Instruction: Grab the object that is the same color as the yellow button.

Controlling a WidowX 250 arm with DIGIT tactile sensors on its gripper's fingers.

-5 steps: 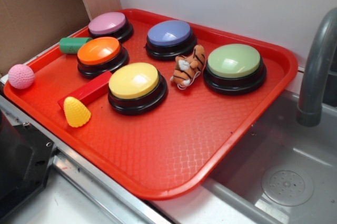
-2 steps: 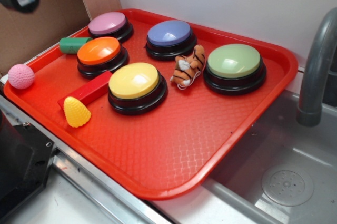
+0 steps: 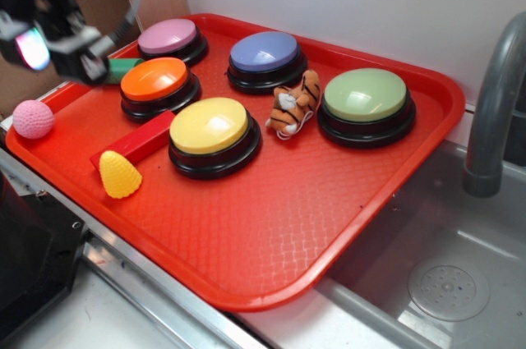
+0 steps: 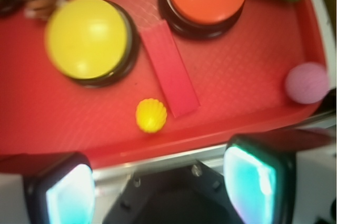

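Yellow marks the target: the corn-shaped cone [image 3: 120, 175] lies on the red tray [image 3: 271, 234] near its front-left rim, just beside the end of the red block [image 3: 136, 142] and forward-left of the yellow button [image 3: 209, 126].

Change of state: a second ago no arm was in the exterior view; a moment later its tip showed at the top-left corner; now the hand [image 3: 51, 41] hangs high by the tray's front-left rim, only overlapping the green cylinder [image 3: 122, 68] in that view. Assessment: the approach has begun, but the hand is well apart from the cone and must mainly descend, moving slightly inward from the front rim.

Hand state: in the wrist view both fingers [image 4: 251, 182] stand wide apart with nothing between them, and the cone [image 4: 151, 115] sits ahead of the gap, slightly left of centre.

Inventory:
- Dome buttons: five (pink, orange, yellow, blue, pale green).
- Yellow cone: one.
- Red block: one.
- Green cylinder: one.
- Pink ball [image 3: 33, 118]: one, at the tray's left corner.
- Tiger toy [image 3: 293, 104]: one.
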